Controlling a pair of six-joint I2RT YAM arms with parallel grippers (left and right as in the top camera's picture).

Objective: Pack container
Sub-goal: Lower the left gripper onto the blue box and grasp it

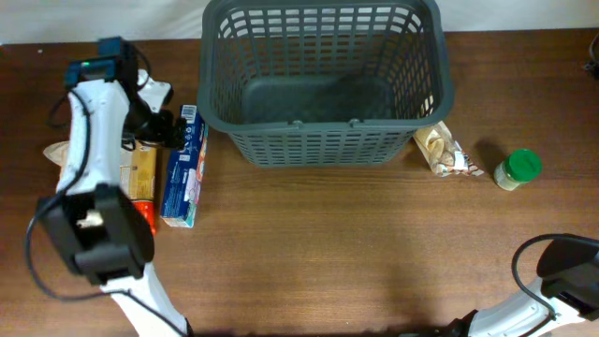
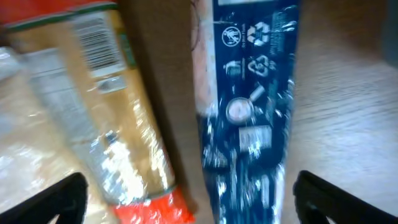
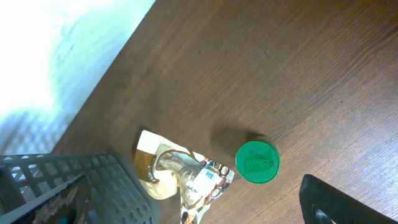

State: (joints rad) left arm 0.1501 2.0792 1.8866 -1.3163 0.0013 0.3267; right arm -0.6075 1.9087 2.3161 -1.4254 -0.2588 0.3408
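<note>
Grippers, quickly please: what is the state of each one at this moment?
Left gripper: open, holding nothing, above the blue packet.
Right gripper: open, holding nothing.

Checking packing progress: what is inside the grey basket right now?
From overhead, only the container's bare dark bottom shows, with no item on it. The strip of floor just behind its near wall is covered by the rim, so that part cannot be checked.
</note>
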